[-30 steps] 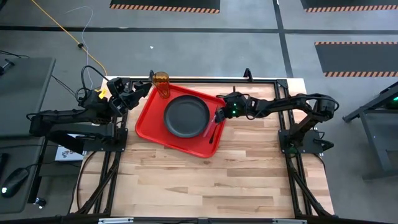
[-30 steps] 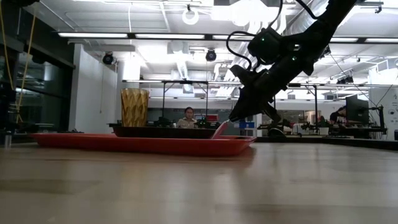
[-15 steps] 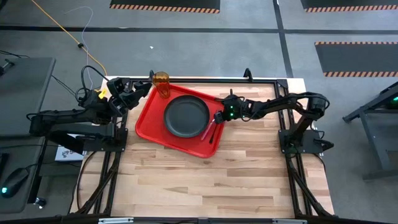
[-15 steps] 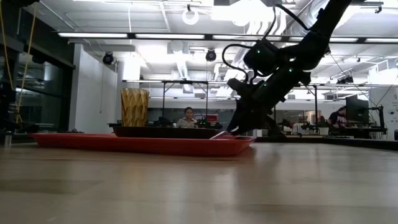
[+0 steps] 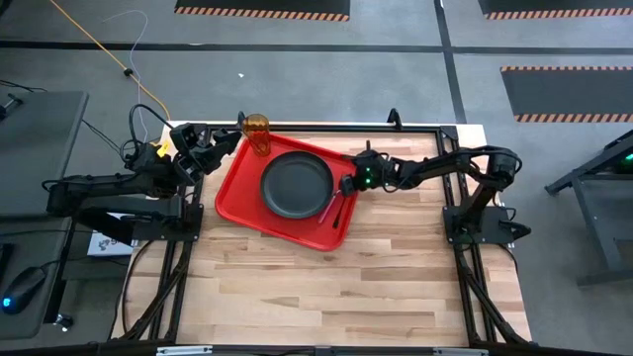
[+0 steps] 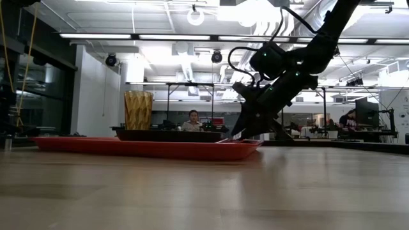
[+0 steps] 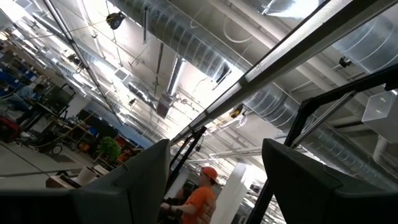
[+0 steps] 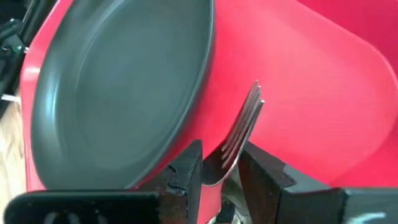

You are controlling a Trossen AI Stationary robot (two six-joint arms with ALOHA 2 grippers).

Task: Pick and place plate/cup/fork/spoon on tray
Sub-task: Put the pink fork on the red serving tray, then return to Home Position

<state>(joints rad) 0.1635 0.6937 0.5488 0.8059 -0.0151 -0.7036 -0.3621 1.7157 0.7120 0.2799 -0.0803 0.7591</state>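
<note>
The tray (image 5: 235, 191) sits at the table's far side, with the plate (image 5: 296, 185) in its middle, the cup (image 5: 257, 132) at its far corner, and the spoon (image 5: 341, 210) by its right edge. The right gripper (image 5: 347, 186), low over the tray, has the fork (image 8: 239, 132) between its fingers (image 8: 186, 176); whether it is still pinched I cannot tell. The fork looks light, stiff and slippery, best held at the handle. The left gripper (image 5: 237, 138) waits spread apart by the cup.

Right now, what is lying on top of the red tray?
The tray carries the black plate, the amber cup at its far corner and the fork beside the plate, between the right pincer's fingers. The plate hides the tray beneath it.
</note>
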